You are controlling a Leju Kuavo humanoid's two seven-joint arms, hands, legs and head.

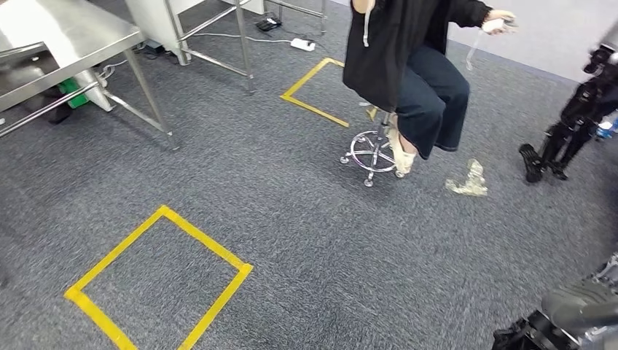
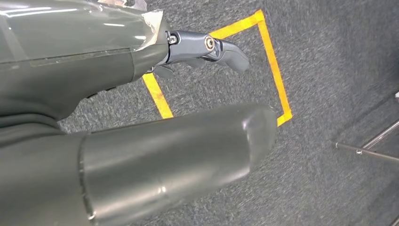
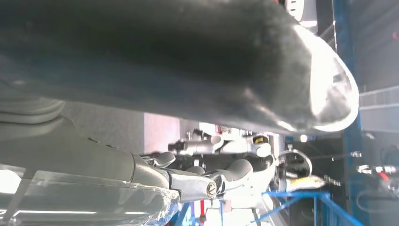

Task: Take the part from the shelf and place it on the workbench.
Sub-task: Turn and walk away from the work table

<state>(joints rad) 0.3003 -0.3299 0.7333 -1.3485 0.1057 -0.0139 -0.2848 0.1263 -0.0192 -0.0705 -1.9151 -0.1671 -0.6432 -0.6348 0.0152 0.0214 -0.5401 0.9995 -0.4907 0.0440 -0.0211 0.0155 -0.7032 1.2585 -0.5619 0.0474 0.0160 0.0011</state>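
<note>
In the right wrist view my right hand (image 3: 197,181) holds nothing; a white and silver part (image 3: 235,147) shows in the background, beyond its grey fingers and thick dark thumb (image 3: 211,61). In the head view my right arm (image 1: 576,310) comes in at the bottom right corner. My left hand (image 2: 113,80) hangs over grey carpet, thumb and finger (image 2: 226,49) apart, holding nothing. The steel workbench (image 1: 65,36) stands at the far left of the head view.
A person (image 1: 408,65) sits on a wheeled stool (image 1: 372,153) ahead. A dark robot (image 1: 576,124) stands at the right. Yellow tape squares (image 1: 160,277) (image 1: 313,87) mark the carpet. Crumpled wrap (image 1: 470,181) lies on the floor. A blue shelf frame (image 3: 301,194) shows behind my right hand.
</note>
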